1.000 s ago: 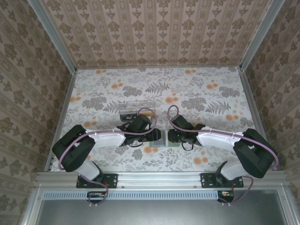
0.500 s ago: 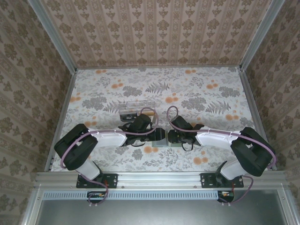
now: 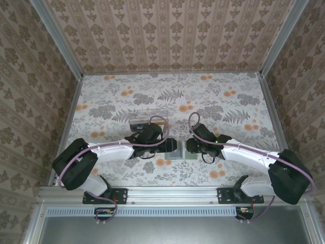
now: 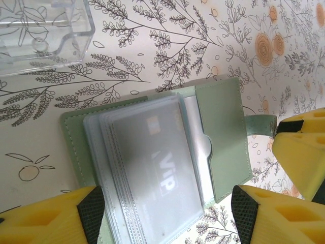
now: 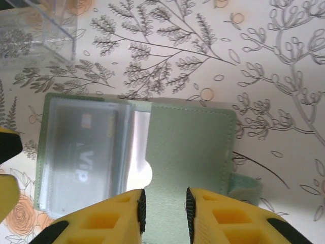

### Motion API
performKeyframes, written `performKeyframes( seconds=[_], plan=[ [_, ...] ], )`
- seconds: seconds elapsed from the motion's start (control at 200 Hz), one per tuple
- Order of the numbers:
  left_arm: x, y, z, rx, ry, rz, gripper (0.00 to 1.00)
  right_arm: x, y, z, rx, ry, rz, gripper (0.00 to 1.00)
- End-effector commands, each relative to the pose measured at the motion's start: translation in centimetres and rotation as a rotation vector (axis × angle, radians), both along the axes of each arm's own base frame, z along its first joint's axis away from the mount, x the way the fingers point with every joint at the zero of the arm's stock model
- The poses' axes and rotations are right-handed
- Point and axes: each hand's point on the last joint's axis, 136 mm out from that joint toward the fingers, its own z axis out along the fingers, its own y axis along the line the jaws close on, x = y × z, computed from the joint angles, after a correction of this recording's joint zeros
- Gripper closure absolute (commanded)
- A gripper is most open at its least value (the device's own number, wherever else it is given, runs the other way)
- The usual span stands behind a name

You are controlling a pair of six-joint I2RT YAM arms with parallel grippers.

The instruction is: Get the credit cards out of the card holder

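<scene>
Starting nearest the arm bases, the 2 arms reach inward and meet at the middle of the floral desk (image 3: 228, 101), where the card holder (image 5: 190, 147) lies opened flat between them. The right gripper (image 5: 164, 208) has its fingers partly open above the holder's plain grey-green panel, pinching nothing, though it seems meant to pin that side. The left gripper (image 4: 170, 211) stands with its fingers spread wide, 1 on each side of the other panel, touching nothing that I can make out. Under it sits a stack of clear plastic sleeves (image 4: 117, 152), and the top one shows a grey card marked VIP (image 4: 152, 168). A small closing tab (image 5: 246, 185) sticks out from the plain panel's outer edge. Just beyond the holder rests a clear plastic box (image 4: 40, 30), apart from it.

The holder looks light and limp, so it would likely slide or fold if tugged without being held down. The card is thin, stiff and probably slick inside the glossy sleeves — best taken by its exposed edge near the half-round notch (image 5: 147, 175), not by the floppy sleeve.
</scene>
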Motion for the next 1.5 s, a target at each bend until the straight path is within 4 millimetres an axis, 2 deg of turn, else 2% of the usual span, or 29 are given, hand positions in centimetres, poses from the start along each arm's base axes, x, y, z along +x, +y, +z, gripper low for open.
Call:
performKeyframes(
  seconds=[0.0, 0.165, 0.305, 0.62, 1.0, 1.14, 1.285, 1.495],
  plan=[
    [0.1, -0.8, 1.2, 0.001, -0.032, -0.031, 0.29, -1.5, -2.1, -2.3, -0.057, 0.061, -0.02, 0.7],
    [0.0, -1.7, 0.9, 0.001, -0.022, -0.053, 0.28, -1.7, -1.9, -4.2, -0.048, 0.102, -0.019, 0.71],
    [0.0, -1.7, 0.4, 0.017, -0.011, -0.055, 0.28, -1.7, -1.5, -5.0, -0.042, 0.119, -0.017, 0.71],
    [-0.3, -2.0, -0.9, 0.027, 0.025, -0.063, 0.27, -1.7, -1.4, -5.0, -0.035, 0.119, -0.016, 0.71],
    [-0.8, -3.1, -1.2, 0.007, 0.04, -0.093, 0.26, -1.8, -1.3, -5.1, -0.027, 0.123, -0.019, 0.71],
    [-0.9, -3.6, -0.9, -0.008, 0.035, -0.105, 0.21, -1.8, -1.3, -5.1, -0.023, 0.124, -0.02, 0.71],
    [-1.0, -3.8, -0.8, -0.021, 0.032, -0.111, 0.12, -1.9, -1.3, -5.2, -0.023, 0.127, -0.019, 0.71],
    [-1.0, -4.1, -0.8, -0.04, 0.036, -0.117, 0.08, -1.8, -1.3, -5.2, -0.02, 0.128, -0.02, 0.71]
  ],
)
